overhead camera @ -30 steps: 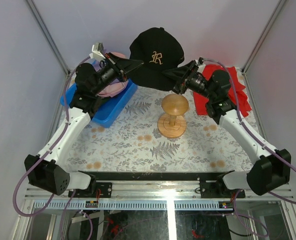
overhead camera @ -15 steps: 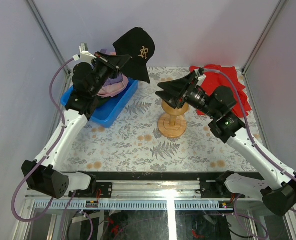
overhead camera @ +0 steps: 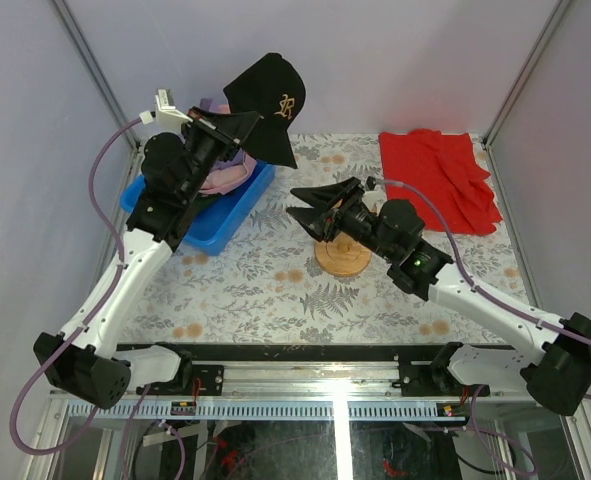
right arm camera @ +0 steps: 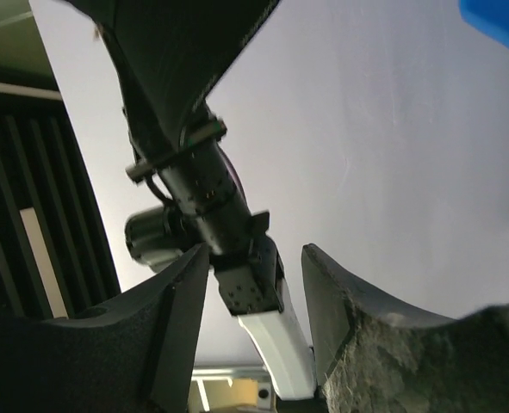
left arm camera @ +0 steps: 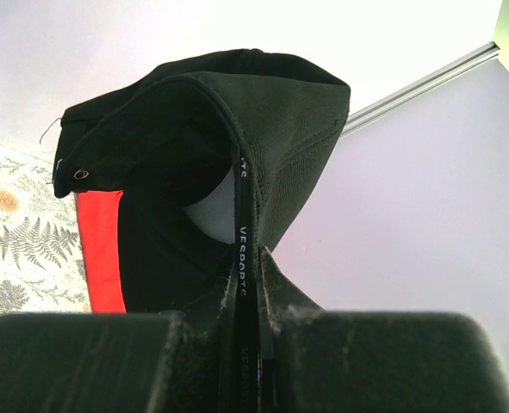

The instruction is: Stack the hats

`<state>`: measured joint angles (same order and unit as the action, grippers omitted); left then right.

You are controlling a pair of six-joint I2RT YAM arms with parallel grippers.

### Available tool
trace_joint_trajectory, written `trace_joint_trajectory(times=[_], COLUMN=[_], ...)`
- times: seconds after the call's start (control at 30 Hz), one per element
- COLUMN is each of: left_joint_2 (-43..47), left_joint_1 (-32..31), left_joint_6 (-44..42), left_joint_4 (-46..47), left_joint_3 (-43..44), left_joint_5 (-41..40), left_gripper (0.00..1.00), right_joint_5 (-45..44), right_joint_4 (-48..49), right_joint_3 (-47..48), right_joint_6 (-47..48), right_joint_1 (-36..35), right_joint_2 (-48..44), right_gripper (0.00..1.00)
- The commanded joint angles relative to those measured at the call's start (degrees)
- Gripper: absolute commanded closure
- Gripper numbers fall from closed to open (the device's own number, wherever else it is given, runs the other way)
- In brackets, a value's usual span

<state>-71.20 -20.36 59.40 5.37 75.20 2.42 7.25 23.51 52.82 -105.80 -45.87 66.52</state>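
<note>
My left gripper (overhead camera: 237, 126) is raised over the blue bin and shut on the rim of the black hat (overhead camera: 267, 92), whose gold emblem faces the camera. In the left wrist view the hat (left arm camera: 271, 112) hangs open above the pinching fingertips (left arm camera: 252, 288), with its inner band clamped between them. A pink hat (overhead camera: 213, 183) and a lavender hat (overhead camera: 237, 157) lie in the bin beneath that arm. My right gripper (overhead camera: 291, 201) is open and holds nothing. It points left, just above the wooden stand (overhead camera: 341, 261). Its wrist view (right arm camera: 254, 258) looks up at the left arm and the hat's brim (right arm camera: 185, 34).
The blue bin (overhead camera: 225, 222) stands at the table's left. A red cloth (overhead camera: 440, 178) lies at the back right and also shows past the hat (left arm camera: 103, 249). The right arm hides the top of the stand. The enclosure's walls and frame posts stand close around the table.
A second ago both grippers were at the black hat, above the stand. The left gripper has since carried it left. The right gripper has come off it and dropped left over the stand.
</note>
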Motion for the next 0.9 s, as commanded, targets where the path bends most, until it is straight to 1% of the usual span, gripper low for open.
trace_joint_trajectory(times=[0.0,0.27,0.6,0.87], left_joint_2=[2.47,3.35,4.41,5.75], left_joint_1=[-0.74,-0.73,-0.74,-0.73], left_joint_6=[-2.14,-2.97,-1.91,-2.33], left_joint_4=[3.64,2.89,2.91,2.73], left_joint_3=[-0.93,-1.52,-3.50,-5.39], left_joint_5=[-2.49,-2.70,-2.49,-3.34], left_gripper=[1.00,1.00,1.00,1.00], right_joint_5=[-6.76,-7.06,-7.87,-8.31], right_joint_4=[9.52,12.61,16.51,16.86], right_joint_3=[0.00,1.59,4.31,5.52], right_joint_6=[-3.63,-3.89,-4.20,-3.01], right_joint_1=[-0.44,-0.45,-0.45,-0.35], right_joint_2=[0.68,4.60,9.58,9.88], right_gripper=[0.46,0.48,0.48,0.48])
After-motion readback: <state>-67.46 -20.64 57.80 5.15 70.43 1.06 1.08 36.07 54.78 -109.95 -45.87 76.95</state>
